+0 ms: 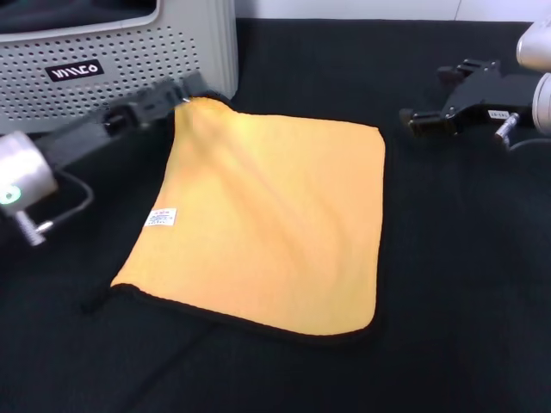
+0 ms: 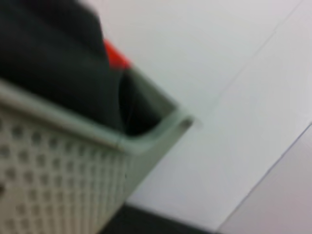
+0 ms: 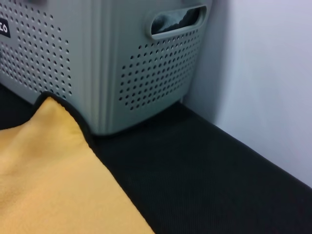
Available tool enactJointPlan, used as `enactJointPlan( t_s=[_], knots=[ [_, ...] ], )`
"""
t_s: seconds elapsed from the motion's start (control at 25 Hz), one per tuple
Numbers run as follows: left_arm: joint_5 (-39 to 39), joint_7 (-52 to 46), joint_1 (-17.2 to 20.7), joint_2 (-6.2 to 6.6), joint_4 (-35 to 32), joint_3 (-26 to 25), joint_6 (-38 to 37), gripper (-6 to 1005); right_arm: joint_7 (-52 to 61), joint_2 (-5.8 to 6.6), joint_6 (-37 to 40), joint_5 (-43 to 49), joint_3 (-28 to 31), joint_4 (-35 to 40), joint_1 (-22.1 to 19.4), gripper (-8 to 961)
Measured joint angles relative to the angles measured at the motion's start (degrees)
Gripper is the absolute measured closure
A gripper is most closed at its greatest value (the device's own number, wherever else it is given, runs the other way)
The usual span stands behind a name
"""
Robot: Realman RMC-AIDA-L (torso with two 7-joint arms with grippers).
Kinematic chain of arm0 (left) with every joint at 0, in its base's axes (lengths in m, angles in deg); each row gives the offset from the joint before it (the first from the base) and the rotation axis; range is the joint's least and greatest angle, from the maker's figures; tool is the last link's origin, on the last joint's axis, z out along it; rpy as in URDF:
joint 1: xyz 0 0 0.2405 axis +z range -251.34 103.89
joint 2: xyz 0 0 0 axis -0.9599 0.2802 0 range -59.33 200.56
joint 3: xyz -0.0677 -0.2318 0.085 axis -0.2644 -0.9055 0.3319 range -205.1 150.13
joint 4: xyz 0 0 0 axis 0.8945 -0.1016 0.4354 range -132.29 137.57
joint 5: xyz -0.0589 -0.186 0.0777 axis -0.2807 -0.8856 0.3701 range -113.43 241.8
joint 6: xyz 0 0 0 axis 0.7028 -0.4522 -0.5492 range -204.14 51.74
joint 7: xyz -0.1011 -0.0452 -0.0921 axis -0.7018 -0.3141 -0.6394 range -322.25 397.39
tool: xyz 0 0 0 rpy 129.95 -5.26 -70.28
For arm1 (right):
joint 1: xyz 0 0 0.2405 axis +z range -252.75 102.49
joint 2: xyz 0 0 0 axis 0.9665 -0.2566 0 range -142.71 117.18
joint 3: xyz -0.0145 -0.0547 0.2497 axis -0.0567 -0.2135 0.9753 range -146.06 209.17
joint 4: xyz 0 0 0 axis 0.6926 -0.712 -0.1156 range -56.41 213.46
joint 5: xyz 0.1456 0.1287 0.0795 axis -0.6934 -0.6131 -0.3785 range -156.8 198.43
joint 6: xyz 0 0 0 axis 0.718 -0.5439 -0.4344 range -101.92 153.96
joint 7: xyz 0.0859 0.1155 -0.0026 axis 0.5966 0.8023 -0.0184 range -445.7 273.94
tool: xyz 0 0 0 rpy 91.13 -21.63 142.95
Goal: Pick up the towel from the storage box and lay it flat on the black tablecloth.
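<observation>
Your towel (image 1: 267, 224) lies spread nearly flat on the black tablecloth (image 1: 456, 284), out of the storage box (image 1: 112, 60) — its far-left corner is free of the left tool (image 1: 181, 96). Release is done. Right tool (image 1: 411, 122) idles far right — it is wide open.

lab-like test bench: black tablecloth (image 1: 465, 284), plain white wall (image 3: 273, 73).

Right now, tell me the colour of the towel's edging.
Black: a thin trim around the square yellow-orange microfibre towel, clearest in the head view.
</observation>
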Motion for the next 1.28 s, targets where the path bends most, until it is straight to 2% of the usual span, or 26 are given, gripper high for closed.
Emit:
enactJointPlan(
  t_s=[0.08, 0.12, 0.32, 0.56, 0.68, 0.84, 0.88, 1.04, 1.16, 1.28],
  knots=[
    [-2.68, 1.91, 1.67, -0.10, -0.91, 0.03, -1.97, 170, -0.11, 0.00, -0.08, -0.23, -0.33, 0.76, -0.52, 78],
    [-4.22, 3.00, 2.48, -0.10, -0.99, 0.03, -3.18, 170, -0.77, 0.00, -0.30, -1.47, -2.07, 5.56, -3.44, 78],
    [-13.60, 9.74, 7.21, -0.10, -0.96, -0.12, -10.44, 172, -4.43, 0.23, -0.56, -6.27, -6.70, 20.67, -12.73, 78],
    [-20.58, 16.79, 11.53, -0.08, -0.65, -0.16, -17.79, 175, -9.09, 0.33, -2.69, -12.28, -9.79, 31.68, -20.40, 79],
    [-21.05, 20.28, 13.06, -0.07, -0.65, -0.16, -21.17, 176, -13.30, 0.42, -7.36, -17.46, -10.02, 31.95, -21.35, 79],
    [-17.47, 22.82, 13.66, 0.20, -1.08, 0.01, -26.74, 177, -16.81, 0.50, -21.21, -25.36, -7.01, 29.81, -21.45, 80],
    [-16.02, 23.54, 13.69, 0.30, -1.24, 0.02, -28.34, 178, -16.24, 0.52, -26.60, -27.05, -4.90, 29.13, -21.15, 80],
    [-11.39, 26.12, 14.07, 0.59, -1.35, 0.06, -33.59, 179, -10.19, 0.70, -39.65, -28.80, 1.88, 28.29, -19.73, 80],
    [-8.16, 26.05, 13.84, 0.70, -1.59, 0.22, -36.49, 181, -4.23, 0.87, -47.95, -28.56, 5.72, 28.22, -18.64, 80],
    [-4.65, 26.31, 13.94, 0.52, -2.74, 0.69, -37.59, 181, 0.23, 1.23, -52.82, -28.42, 6.99, 28.51, -18.23, 81]
  ],
)
